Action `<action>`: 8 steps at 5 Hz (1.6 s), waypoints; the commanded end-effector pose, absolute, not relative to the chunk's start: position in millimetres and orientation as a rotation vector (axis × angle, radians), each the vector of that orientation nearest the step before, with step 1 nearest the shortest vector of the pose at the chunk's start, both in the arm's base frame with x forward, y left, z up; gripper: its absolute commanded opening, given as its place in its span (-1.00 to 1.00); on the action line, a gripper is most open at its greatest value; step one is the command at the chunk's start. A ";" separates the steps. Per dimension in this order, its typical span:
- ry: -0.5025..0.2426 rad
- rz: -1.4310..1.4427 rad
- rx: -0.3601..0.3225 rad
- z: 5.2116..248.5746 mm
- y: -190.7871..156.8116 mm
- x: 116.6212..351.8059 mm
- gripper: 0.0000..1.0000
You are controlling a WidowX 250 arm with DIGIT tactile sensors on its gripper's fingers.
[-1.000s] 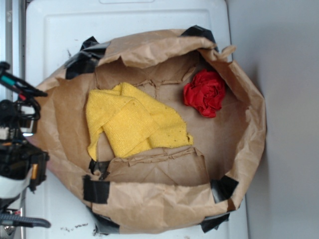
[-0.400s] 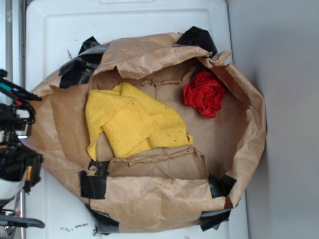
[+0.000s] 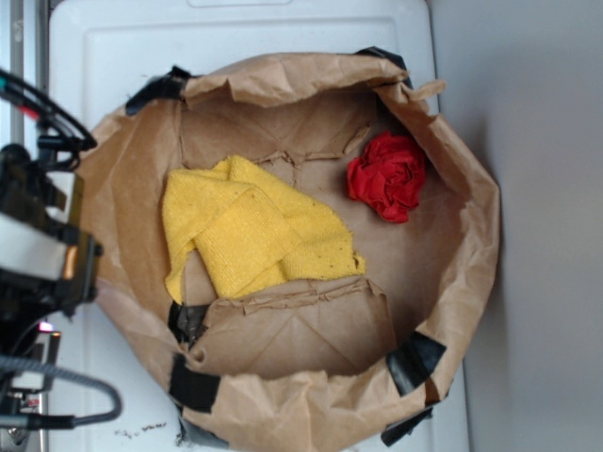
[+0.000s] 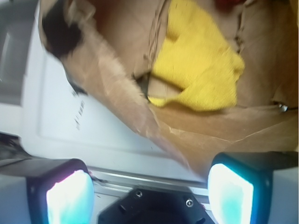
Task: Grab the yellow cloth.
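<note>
A white plastic surface (image 3: 113,66) carries everything, with a grey wall or floor area (image 3: 546,226) running along its right side in the exterior view. On it sits a wide brown paper bag (image 3: 452,311), its rim rolled down and patched with black tape (image 3: 193,388) at several corners, so that it forms a shallow open basin. Inside, the yellow cloth (image 3: 250,231) lies crumpled on the paper floor toward the left half, folded over itself with a few dark specks on it. The smaller red cloth (image 3: 387,176), bunched like a rosette, rests toward the upper right of the bag, well apart from the yellow one.

The robot arm (image 3: 38,254) stands outside the bag, beside its left wall. In the wrist view the gripper (image 4: 149,191) has its two pads spread wide apart with nothing between them, above the bag's near rim; the yellow cloth (image 4: 201,70) shows beyond that rim, inside the bag.
</note>
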State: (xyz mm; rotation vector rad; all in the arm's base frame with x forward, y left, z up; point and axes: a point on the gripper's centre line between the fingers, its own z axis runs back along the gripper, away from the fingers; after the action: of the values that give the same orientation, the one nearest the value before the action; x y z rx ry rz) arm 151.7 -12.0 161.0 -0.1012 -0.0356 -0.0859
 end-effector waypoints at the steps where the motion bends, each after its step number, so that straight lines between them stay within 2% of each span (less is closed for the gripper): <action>1: -0.079 0.023 -0.121 178.4 10.5 179.8 1.00; 2: -0.070 0.069 -0.137 178.4 16.2 203.6 1.00; 4: -0.047 0.101 -0.094 142.9 24.1 232.7 1.00; 5: -0.055 0.097 -0.074 114.2 28.3 233.9 1.00; 7: -0.062 0.063 -0.089 50.9 44.4 252.5 1.00; 8: -0.015 0.053 -0.105 20.0 49.5 247.7 1.00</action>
State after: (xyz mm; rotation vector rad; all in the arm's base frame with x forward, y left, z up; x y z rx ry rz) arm 250.8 38.6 16.9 -0.1078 0.0061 0.0456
